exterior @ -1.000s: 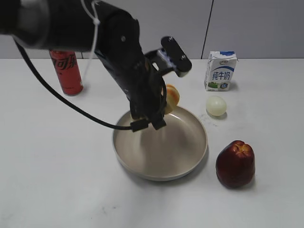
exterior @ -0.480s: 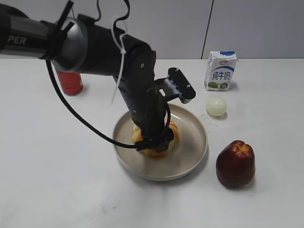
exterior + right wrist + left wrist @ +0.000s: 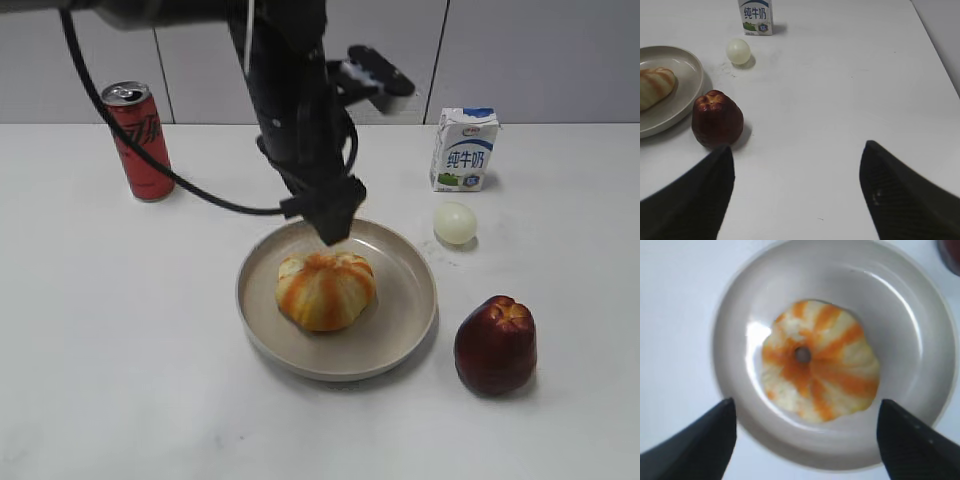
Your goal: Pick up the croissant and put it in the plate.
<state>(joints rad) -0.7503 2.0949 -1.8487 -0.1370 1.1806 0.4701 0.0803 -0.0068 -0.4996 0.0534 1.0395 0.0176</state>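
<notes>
Orange-striped, the croissant (image 3: 325, 290) is seen lying in the middle of the plate (image 3: 400, 335) on the white table (image 3: 120, 350). The left gripper (image 3: 805, 440) is held above it, spread wide and grasping nothing. The right gripper (image 3: 795, 195) is likewise spread over bare table, off to the right. An apple (image 3: 495, 345) stands just right of the plate, with a ball (image 3: 454, 223), carton (image 3: 464, 149) and can (image 3: 139, 140) farther back.

croissant (image 3: 325, 290): released, now resting in plate (image 3: 405, 320) | left gripper (image 3: 333, 222): opened, risen clear above it
</notes>
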